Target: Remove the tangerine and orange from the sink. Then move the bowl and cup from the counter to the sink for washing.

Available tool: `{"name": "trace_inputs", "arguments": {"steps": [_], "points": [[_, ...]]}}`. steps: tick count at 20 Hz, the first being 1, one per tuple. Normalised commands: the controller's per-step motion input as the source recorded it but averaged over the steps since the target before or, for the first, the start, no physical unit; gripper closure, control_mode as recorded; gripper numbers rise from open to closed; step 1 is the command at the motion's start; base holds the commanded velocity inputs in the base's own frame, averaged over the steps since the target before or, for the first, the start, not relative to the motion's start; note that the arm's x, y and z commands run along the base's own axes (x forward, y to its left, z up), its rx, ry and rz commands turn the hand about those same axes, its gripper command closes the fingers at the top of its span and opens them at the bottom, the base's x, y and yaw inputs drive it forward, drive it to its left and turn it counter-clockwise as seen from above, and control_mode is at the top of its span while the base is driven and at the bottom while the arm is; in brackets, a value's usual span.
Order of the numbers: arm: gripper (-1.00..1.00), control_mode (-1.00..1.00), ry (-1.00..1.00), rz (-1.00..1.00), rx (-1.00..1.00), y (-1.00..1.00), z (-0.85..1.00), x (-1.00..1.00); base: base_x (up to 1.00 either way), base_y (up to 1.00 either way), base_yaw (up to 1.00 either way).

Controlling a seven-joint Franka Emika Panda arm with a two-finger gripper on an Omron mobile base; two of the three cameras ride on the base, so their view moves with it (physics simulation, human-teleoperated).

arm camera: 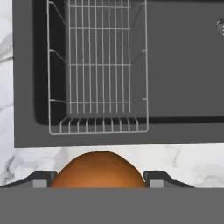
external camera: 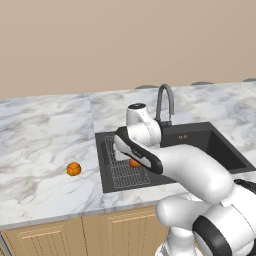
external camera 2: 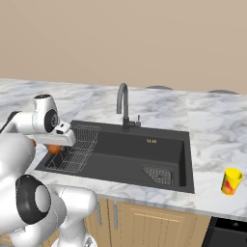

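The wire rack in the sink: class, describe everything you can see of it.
The wire rack is a thin, pale-grey metal grid with raised sides and curved ribs along one end. It sits upright in the left part of the dark sink and holds nothing. The gripper, shut on an orange fruit, hovers above its near edge.

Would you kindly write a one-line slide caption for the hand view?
End effector holding an orange fruit above the counter edge, looking down at the wire rack in the sink.

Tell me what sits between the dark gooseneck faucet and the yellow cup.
In the right base view, the dark grey sink basin and bare white-grey marble counter separate the faucet and cup.
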Motion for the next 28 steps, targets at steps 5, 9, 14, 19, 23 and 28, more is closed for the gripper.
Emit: {"name": "trace_inputs", "arguments": {"steps": [5, 9, 14, 19, 23, 28], "points": [[1.0, -1.0, 0.07, 0.0, 0.0, 0.61, 0.0, -0.03, 0.0, 0.0, 0.0], [1.0, -1.0, 0.05, 0.0, 0.0, 0.6, -0.03, -0.02, 0.0, 0.0, 0.0], [1.0, -1.0, 0.0, 0.0, 0.04, 0.56, -0.1, -0.01, 0.0, 0.0, 0.0], [1.0, -1.0, 0.0, 0.0, 0.08, 0.52, -0.15, 0.0, 0.0, 0.0, 0.0], [1.0, -1.0, 0.0, 0.0, 0.12, 0.53, -0.19, 0.0, 0.0, 0.0, 0.0], [1.0, -1.0, 0.0, 0.0, 0.1, 0.51, -0.25, 0.04, 0.0, 0.0, 0.0]]}}
